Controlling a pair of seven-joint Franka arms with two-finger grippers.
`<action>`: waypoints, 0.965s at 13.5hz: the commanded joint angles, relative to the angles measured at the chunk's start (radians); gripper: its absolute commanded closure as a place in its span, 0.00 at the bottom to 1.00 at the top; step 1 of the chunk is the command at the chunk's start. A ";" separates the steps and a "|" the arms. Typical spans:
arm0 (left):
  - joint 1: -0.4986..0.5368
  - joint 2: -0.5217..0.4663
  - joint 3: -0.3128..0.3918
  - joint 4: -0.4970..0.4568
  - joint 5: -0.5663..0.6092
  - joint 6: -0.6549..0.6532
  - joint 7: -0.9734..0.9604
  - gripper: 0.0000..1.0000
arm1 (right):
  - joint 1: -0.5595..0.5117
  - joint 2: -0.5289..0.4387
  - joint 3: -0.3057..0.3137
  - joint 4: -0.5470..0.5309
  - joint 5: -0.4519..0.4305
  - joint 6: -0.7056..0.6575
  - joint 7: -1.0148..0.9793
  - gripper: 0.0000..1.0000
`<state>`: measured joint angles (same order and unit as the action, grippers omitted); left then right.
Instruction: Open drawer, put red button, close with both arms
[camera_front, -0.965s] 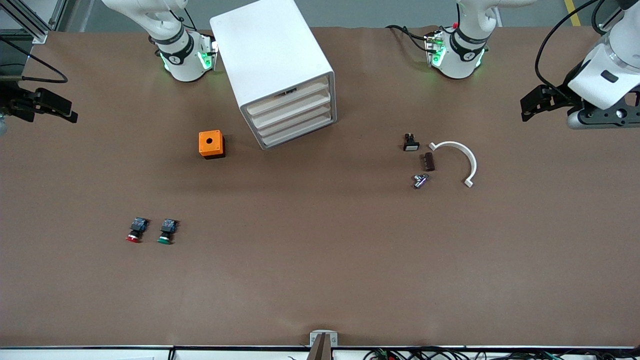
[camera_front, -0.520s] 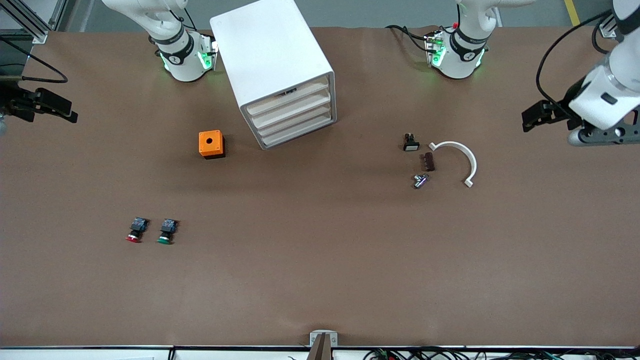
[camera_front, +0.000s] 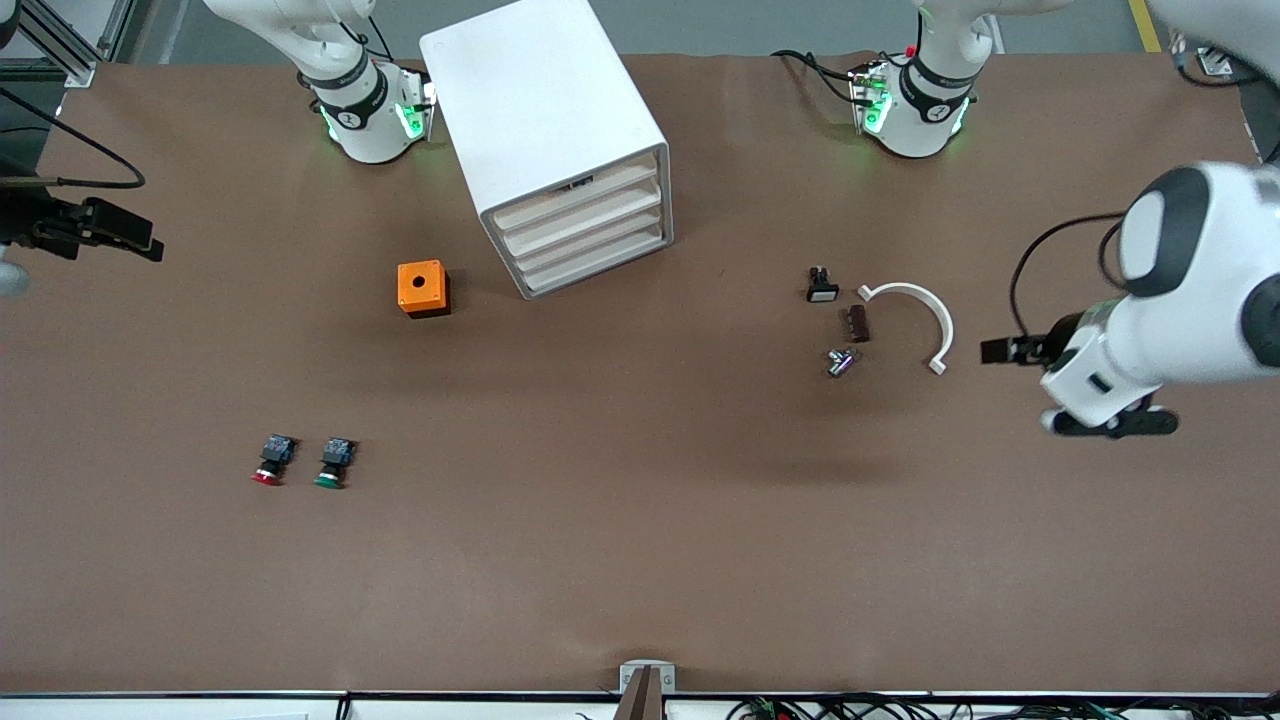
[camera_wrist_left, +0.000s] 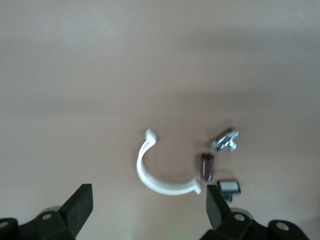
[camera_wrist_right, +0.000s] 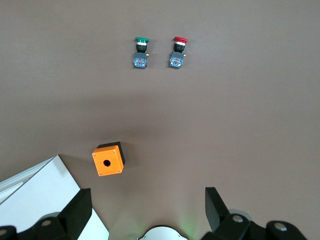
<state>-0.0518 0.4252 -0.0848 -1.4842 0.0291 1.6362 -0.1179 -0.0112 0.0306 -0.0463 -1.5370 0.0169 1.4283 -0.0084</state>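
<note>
1. The white cabinet (camera_front: 555, 140) stands on the brown tabletop (camera_front: 640, 540) between the two arm bases, and its four drawer fronts face the front camera at an angle.
2. The drawer (camera_front: 585, 213), second from the top, is shut and sits flush with the others.
3. The red button (camera_front: 270, 462) lies toward the right arm's end of the tabletop, nearer to the front camera than the cabinet. Its red cap points to the camera. The green button (camera_front: 334, 463) lies just beside it, not touching it.
4. The orange box (camera_front: 421, 288) stands between the buttons and the cabinet, close to the cabinet's corner.
5. The left gripper (camera_wrist_left: 150, 210) hangs in the air over the left arm's end of the tabletop, near the white curved clip (camera_front: 920, 322). Its jaws are wide apart and hold nothing.
6. Beside this clip lie a small black switch (camera_front: 822, 285), a dark brown block (camera_front: 857, 324) and a small metal part (camera_front: 840, 361).
7. The right gripper (camera_wrist_right: 147, 210) is up over the edge at the right arm's end. Its jaws are spread and empty.
</note>
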 joint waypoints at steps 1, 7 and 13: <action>-0.057 0.101 0.000 0.073 -0.011 0.037 -0.050 0.00 | -0.024 0.038 0.016 0.041 -0.009 0.010 -0.001 0.00; -0.295 0.248 -0.001 0.104 -0.142 0.063 -0.795 0.00 | -0.001 0.142 0.019 0.035 -0.023 0.040 -0.001 0.00; -0.301 0.313 0.016 0.101 -0.494 0.058 -1.181 0.00 | -0.006 0.285 0.019 0.003 -0.150 0.190 0.001 0.00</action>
<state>-0.4017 0.7317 -0.0832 -1.4067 -0.3901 1.7460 -1.1943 -0.0072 0.2674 -0.0338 -1.5323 -0.1027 1.5723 -0.0084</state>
